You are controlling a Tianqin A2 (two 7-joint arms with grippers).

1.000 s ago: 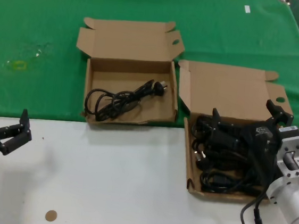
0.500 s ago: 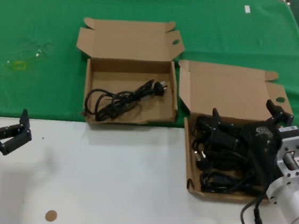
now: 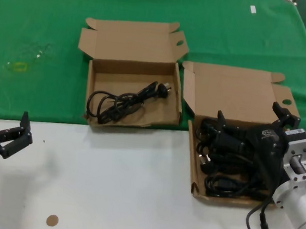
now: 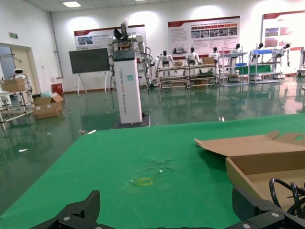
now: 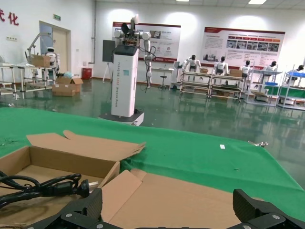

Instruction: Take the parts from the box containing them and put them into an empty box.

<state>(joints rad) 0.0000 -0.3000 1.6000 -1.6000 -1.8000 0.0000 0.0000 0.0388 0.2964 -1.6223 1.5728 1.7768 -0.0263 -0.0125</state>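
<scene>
Nothing has shifted across the last second that I can make out: both arms and both boxes sit where they were.

My right gripper (image 3: pixel 251 120) hangs over the full box (image 3: pixel 195 171), the right-hand one of the two, which sits partly on the white desk (image 3: pixel 113 181) and partly on the green cloth (image 3: pixel 54 16). Its two fingers are spread wide, one tip (image 3: pixel 220 119) over the far-left part of the pile, the other out over the box's far-right corner near the lid. They pinch nothing. The parts (image 3: pixel 221 168) lie directly beneath it, a tangled heap of black cords and plugs filling the box bottom, so the move I judge to be next is a straight drop rather than a reach sideways.

The target box (image 3: pixel 96 81) lies to the left of the full one and slightly farther from me, just beside it, their walls almost touching. It already holds one cord (image 3: pixel 122 101), its long axis running roughly left to right with the plug at the right end.

My left gripper (image 3: pixel 15 133) waits parked over the desk at the near left, fingers open, well apart from both boxes. The right arm is clearly the nearer one for the pick; the carry afterwards would go leftward across the shared walls.
</scene>
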